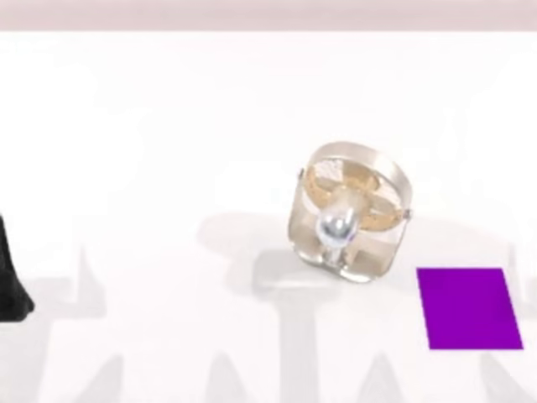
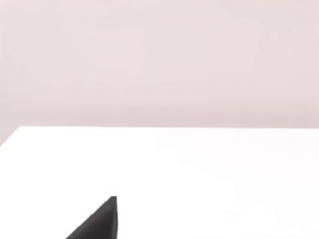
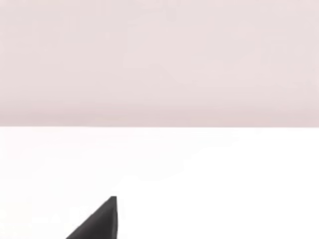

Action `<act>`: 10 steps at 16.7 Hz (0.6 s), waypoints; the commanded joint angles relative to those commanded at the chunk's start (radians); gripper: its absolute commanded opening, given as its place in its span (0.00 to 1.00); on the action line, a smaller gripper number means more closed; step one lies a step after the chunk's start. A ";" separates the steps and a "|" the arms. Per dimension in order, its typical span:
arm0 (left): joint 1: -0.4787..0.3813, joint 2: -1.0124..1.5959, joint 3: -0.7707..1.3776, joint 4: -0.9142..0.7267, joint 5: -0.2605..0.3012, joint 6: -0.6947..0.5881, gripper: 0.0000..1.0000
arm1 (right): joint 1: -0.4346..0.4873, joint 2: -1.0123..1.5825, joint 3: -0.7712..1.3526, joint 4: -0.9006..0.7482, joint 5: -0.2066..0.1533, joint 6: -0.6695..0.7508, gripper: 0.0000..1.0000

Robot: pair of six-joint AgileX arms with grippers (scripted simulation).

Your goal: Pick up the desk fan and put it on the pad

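The desk fan (image 1: pixel 351 211) stands on the white table a little right of centre. It has a silvery-beige ring housing, golden-tan blades, a chrome ball hub and a pale squarish base. The pad (image 1: pixel 468 307), a flat purple square, lies on the table to the fan's front right, a short gap away. My left arm (image 1: pixel 10 281) is a black shape at the table's far left edge, far from the fan. The left wrist view holds only a black wedge of my left gripper (image 2: pixel 99 224) over bare table. My right gripper (image 3: pixel 99 224) shows the same way in the right wrist view and is outside the top view.
The white table (image 1: pixel 168 126) runs back to a pale pink wall (image 1: pixel 268 13). Grey shadows of the arms fall along the front of the table.
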 joint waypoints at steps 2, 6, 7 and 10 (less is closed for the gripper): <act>0.000 0.000 0.000 0.000 0.000 0.000 1.00 | 0.000 0.000 0.000 0.000 0.000 0.000 1.00; 0.000 0.000 0.000 0.000 0.000 0.000 1.00 | 0.009 0.091 0.078 -0.093 0.014 -0.024 1.00; 0.000 0.000 0.000 0.000 0.000 0.000 1.00 | 0.012 0.137 0.120 -0.139 0.020 -0.035 1.00; 0.000 0.000 0.000 0.000 0.000 0.000 1.00 | 0.029 0.319 0.296 -0.304 0.043 -0.076 1.00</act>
